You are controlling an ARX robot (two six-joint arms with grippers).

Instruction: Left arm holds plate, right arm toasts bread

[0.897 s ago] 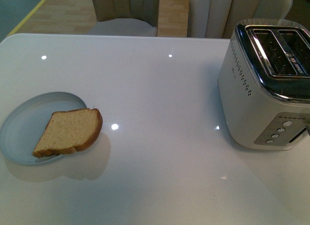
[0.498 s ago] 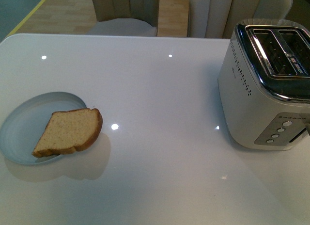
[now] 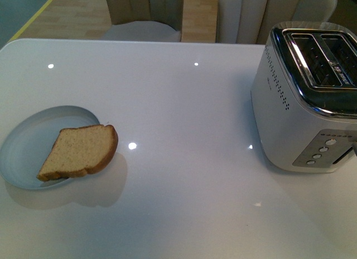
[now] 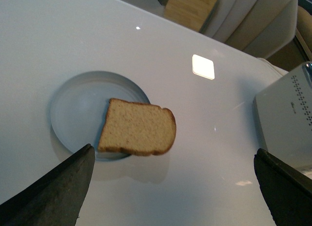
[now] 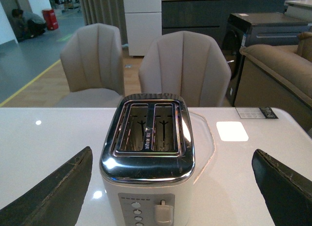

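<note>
The pale blue plate (image 3: 33, 144) lies at the table's left side, with the bread (image 3: 81, 151) resting on it and its rounded end hanging over the plate's right rim. The left wrist view shows the same plate (image 4: 80, 106) and bread (image 4: 139, 128) below my left gripper (image 4: 173, 187), which is open and held above the table near them, its dark fingers (image 4: 53, 187) wide apart. My right gripper (image 5: 170, 187) is open too, facing the toaster (image 5: 148, 158) with its two empty slots. Neither gripper appears in the front view.
The white and chrome toaster (image 3: 304, 97) stands at the table's right side, its lever (image 5: 163, 211) and buttons facing me. Two beige chairs (image 5: 183, 70) stand behind the far table edge. Bare white tabletop (image 3: 189, 130) spans between plate and toaster.
</note>
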